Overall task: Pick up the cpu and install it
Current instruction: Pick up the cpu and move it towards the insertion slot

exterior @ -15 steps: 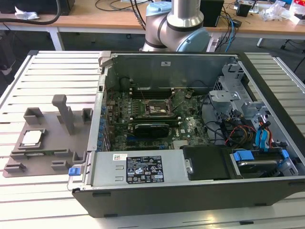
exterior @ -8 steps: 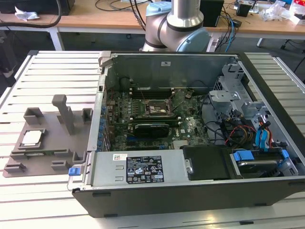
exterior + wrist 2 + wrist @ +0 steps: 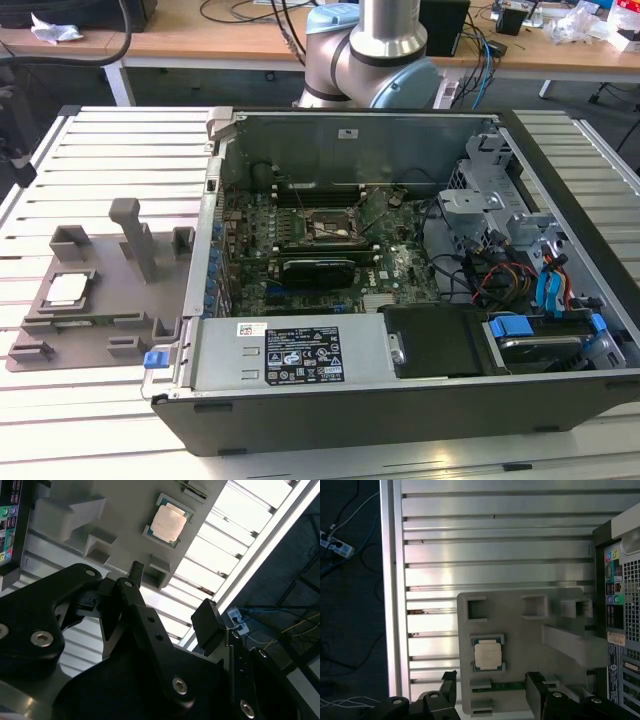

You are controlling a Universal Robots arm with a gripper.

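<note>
Task barely begun: cpu (image 3: 487, 655) lies in gray holder (image 3: 520, 630) on counter (image 3: 495, 555), beside open computer case (image 3: 400, 400). Fingers (image 3: 536, 690) apart, empty, hovering over cpu (no contact). Socket (image 3: 330, 228) looks vacant.

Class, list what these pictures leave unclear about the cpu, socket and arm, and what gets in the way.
1. Underside of the cpu: hidden in both wrist views by the grey tray under it.
2. Pins of the socket: too small and dark in the exterior view.
3. Rest of the arm: cut off by the exterior view's upper edge.
4. Body of the open gripper: cut off at the first wrist view's edge.
</note>
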